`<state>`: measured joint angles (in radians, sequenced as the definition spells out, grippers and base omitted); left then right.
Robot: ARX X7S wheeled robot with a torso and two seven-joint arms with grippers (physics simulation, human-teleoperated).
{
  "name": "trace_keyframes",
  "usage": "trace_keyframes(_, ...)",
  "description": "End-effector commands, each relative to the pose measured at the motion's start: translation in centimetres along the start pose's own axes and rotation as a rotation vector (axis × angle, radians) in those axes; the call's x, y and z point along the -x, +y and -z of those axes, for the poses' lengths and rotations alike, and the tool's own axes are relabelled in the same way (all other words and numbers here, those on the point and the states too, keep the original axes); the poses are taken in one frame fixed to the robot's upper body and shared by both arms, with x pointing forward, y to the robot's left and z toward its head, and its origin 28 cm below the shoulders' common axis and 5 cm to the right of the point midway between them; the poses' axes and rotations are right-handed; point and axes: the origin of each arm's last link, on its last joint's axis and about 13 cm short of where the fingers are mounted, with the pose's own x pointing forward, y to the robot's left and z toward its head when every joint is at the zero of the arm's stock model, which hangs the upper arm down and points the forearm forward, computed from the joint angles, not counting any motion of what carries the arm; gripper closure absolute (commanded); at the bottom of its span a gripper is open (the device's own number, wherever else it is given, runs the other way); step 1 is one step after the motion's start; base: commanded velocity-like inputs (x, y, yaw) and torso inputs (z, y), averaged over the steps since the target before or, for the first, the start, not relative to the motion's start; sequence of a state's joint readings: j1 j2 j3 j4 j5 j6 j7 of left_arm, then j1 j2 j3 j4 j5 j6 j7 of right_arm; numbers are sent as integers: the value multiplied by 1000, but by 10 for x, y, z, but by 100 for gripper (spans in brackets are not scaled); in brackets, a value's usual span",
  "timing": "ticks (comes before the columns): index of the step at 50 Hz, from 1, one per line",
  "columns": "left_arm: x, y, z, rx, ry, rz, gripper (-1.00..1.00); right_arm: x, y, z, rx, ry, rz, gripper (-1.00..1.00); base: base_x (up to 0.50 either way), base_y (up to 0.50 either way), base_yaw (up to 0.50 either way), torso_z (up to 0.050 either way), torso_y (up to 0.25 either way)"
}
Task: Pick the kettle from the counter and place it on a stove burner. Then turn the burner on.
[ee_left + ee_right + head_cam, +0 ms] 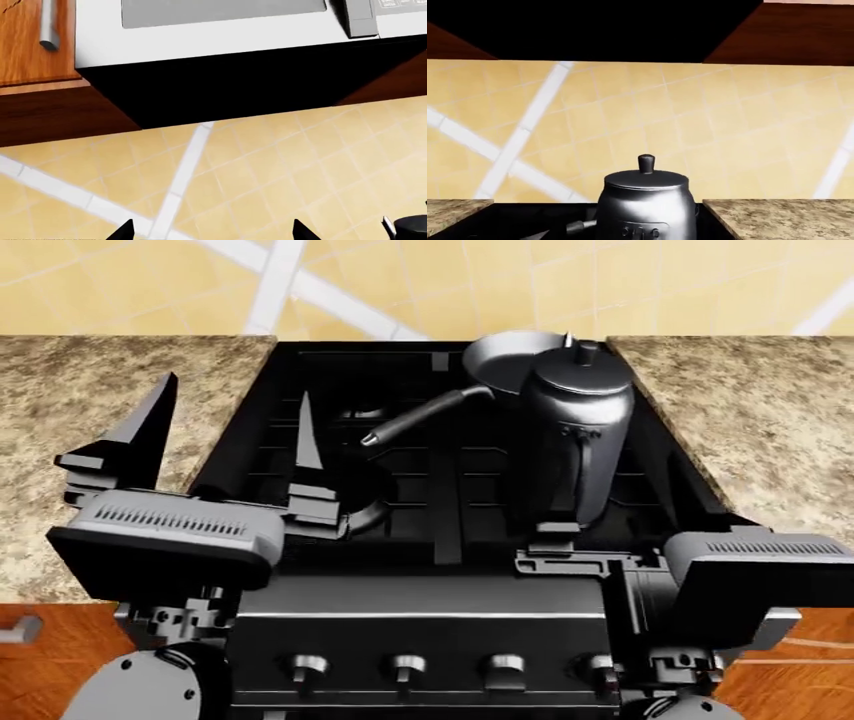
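Kettle (574,435) stands upright on the black stove (454,490), at the right front of the cooktop, just ahead of the right gripper (554,540); this is the tall dark-steel one with a black knob on its lid. The counter (94,420) of speckled granite lies on both sides of the stove: one slab outboard of the left gripper (220,440), the other beyond and to the outside of the right gripper. A yellow tiled wall (694,125) with white crossing stripes rises behind everything, and the left wrist view shows a white microwave (227,30) with a wooden cabinet (33,45) next to it above that wall.

The left gripper hangs over the stove's left edge with its two pointed black fingers (147,425) set wide apart, nothing between them; below and just beyond it sits a stove burner (360,510) under the black grate. The right gripper sits low at the stove's front right, close to the kettle's base; its fingertips are hidden, so I cannot tell whether its jaws are spread or closed. In the right wrist view the kettle fills the lower centre, dead ahead.

A grey frying pan (514,358) rests just behind the kettle, its long handle (420,415) reaching toward the left gripper. Control knobs (407,668) line the stove's front panel, nearer the robot than both grippers.
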<state>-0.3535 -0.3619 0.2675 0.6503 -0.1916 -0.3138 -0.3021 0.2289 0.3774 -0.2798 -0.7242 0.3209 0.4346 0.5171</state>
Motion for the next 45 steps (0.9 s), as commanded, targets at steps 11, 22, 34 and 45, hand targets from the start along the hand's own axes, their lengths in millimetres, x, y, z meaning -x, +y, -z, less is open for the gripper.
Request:
trace_keyframes(11,1,-1,-2,8,-7,2,-100,4,-4,-2,0,19,-16,-100,-500,0,0,0,0)
trace_keyframes(22,0,0,-5,69,-13,-19,-100,5,-9,-4,-11,-3,10,-100,-278,-15,0,0,0)
trace_keyframes(34,2,1,-16,39,-109,-24,-100,11,-25,-9,12,-34,44,-100,0,0,0,0,0)
trace_keyframes(45,4,1,-35,30,-220,-94,-100,37,-39,-5,77,-7,54,-100,0,0,0,-41,-31)
